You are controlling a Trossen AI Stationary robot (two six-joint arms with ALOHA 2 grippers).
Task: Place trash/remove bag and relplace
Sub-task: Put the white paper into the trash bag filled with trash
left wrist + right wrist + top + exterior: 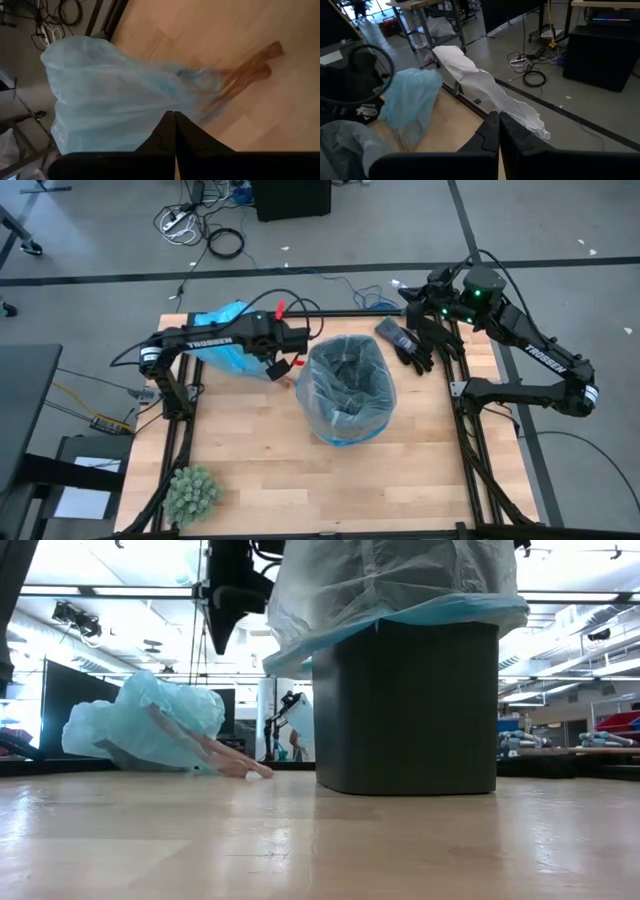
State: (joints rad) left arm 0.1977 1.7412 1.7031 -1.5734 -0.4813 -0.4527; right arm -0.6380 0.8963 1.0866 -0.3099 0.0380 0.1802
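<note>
"TROSSEN" on left arm (205, 341) & right arm (550, 360).

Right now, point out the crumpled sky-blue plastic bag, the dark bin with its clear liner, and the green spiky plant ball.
Crumpled sky-blue plastic bag (222, 340): high view, its middle.
Dark bin (405, 710): low view, front wall.
Green spiky plant ball (191, 493): high view, its centre.

Grey floor (100, 240) crossed by dark tape lines, loose cables (205, 225) and a black box (290, 197) beyond the wooden table (270, 470), ceiling lights (150, 645) overhead
</note>
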